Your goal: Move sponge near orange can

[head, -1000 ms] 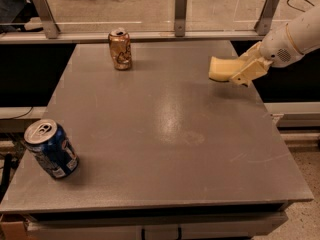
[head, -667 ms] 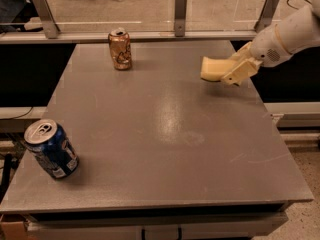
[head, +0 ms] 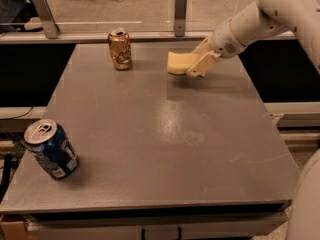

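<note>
- While the gripper [head: 194, 64] hangs to the right of the orange can [head: 120, 49], its jaws are clamped on the right end of the sponge [head: 178, 62].
- One tan finger [head: 204, 63] lies across the sponge's near face. The other finger is mostly hidden behind the block.
- That sponge is a pale yellow block on the orange can's right, apart from it, with bare tabletop between the two.
- Its long axis runs roughly side to side, in line with the orange can. The free end points left at the can and the gripped end points away from it.
- It looks slightly bent and tilted, with the free end a touch higher than the near lower edge.
- A dark shadow sits on the surface under the sponge, so it appears held just off the grey table [head: 165, 154] rather than resting on it.
- The orange can stands upright near the table's far edge, silver top up.
- The white arm [head: 250, 24] reaches in from beyond the sponge, on the side away from the orange can.
- A blue can [head: 51, 149] stands upright well apart from the orange can, toward the near left corner.
</note>
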Controlling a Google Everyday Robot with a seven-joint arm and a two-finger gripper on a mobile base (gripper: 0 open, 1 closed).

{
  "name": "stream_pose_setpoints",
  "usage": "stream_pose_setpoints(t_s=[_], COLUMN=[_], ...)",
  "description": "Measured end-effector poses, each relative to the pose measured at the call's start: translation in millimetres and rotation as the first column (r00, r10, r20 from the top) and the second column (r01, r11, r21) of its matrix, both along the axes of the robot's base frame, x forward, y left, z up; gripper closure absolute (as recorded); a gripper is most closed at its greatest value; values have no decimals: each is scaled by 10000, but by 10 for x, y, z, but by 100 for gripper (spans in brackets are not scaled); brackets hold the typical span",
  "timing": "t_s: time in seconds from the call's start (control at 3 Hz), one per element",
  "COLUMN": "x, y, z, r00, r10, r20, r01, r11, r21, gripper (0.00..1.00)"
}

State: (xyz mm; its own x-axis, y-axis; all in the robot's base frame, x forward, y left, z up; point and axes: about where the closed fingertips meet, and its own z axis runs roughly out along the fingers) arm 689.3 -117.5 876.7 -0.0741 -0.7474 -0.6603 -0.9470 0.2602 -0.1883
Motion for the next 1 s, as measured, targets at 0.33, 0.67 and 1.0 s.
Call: stream_pose_setpoints(t_s=[0.33,0.67,1.0], x=[214,364,539], y=[371,672,872], z=[-31,-123,-150], r00=[9995,9990,9998], r10=[283,450,197], r20=[163,49,17], r01=[-281,-449,-196], r11=[9996,9989,9995], r21=[-99,-159,-245], gripper=[100,100,82])
